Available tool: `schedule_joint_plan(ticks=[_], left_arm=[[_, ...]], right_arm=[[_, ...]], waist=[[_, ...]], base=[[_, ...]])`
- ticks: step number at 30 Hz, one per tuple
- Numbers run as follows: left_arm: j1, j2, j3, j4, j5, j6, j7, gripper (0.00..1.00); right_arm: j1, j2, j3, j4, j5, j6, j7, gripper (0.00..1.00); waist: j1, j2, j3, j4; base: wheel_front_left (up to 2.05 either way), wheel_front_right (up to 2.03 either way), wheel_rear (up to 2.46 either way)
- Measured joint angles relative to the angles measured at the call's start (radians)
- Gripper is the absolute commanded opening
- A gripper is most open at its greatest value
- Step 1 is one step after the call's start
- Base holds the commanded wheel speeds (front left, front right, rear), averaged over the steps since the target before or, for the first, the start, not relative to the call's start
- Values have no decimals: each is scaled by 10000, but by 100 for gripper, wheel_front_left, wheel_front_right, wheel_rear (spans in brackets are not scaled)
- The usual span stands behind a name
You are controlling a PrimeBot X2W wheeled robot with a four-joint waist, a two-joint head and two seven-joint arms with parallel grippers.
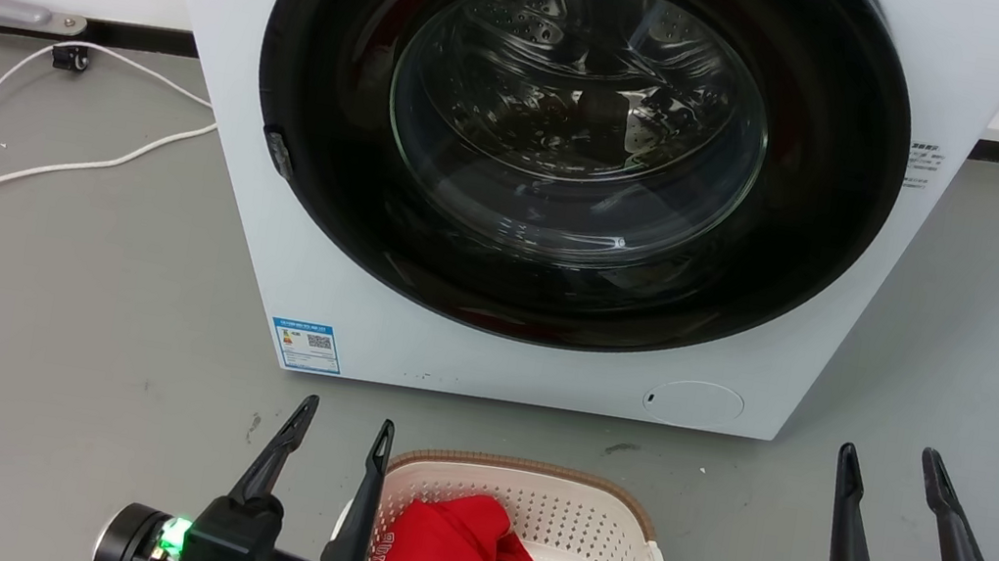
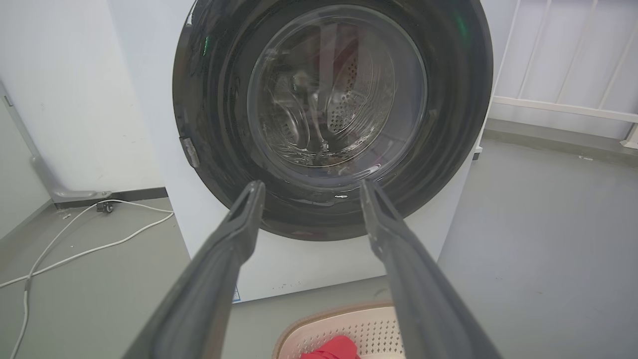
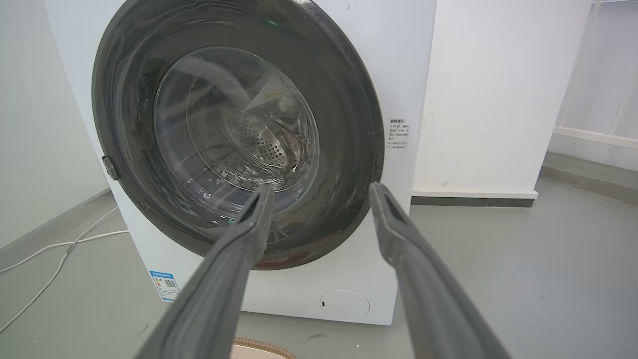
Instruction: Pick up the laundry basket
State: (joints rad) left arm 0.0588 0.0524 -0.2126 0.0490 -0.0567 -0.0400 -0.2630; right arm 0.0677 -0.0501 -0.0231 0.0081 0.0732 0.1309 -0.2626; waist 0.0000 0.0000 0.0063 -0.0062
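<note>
Head view: the laundry basket (image 1: 611,525) sits on the grey floor (image 1: 60,304) at 6 o'clock, just in front of the washing machine (image 1: 488,358), with a red garment (image 1: 460,542) lying inside it. The left gripper (image 1: 349,413) is at 7 o'clock, fingers apart and empty, its inner finger crossing the basket's near-left rim; whether they touch I cannot tell. The right gripper (image 1: 890,452) is at 4 o'clock, also spread and empty, well apart from the basket. A white cable (image 1: 31,171) trails at 9 o'clock. Left wrist view: the two fingers stand wide, with the basket rim and red cloth at 6 o'clock between them. Right wrist view: the fingers are wide, with a sliver of brown rim at 6 o'clock.
</note>
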Motion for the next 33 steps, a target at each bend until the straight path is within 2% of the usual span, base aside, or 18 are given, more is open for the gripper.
schedule_joint_plan(ticks=[20,28,33], left_arm=[[-60,-13,-10,140,-105,65,0,100],[-766,-17,167,629,-102,58,0,100],[-1510,-6,504,1329,-98,-42,0,100]], right_arm=[[-87,0,-36,10,82,0,2,100],[-612,-2,17,240,-58,0,-4,100],[-1308,0,161,844,-119,0,-6,100]], waist=[[0,0,310,-33],[0,0,1275,-107],[1,0,2181,-176]], base=[[0,0,0],[0,0,0],[0,0,0]])
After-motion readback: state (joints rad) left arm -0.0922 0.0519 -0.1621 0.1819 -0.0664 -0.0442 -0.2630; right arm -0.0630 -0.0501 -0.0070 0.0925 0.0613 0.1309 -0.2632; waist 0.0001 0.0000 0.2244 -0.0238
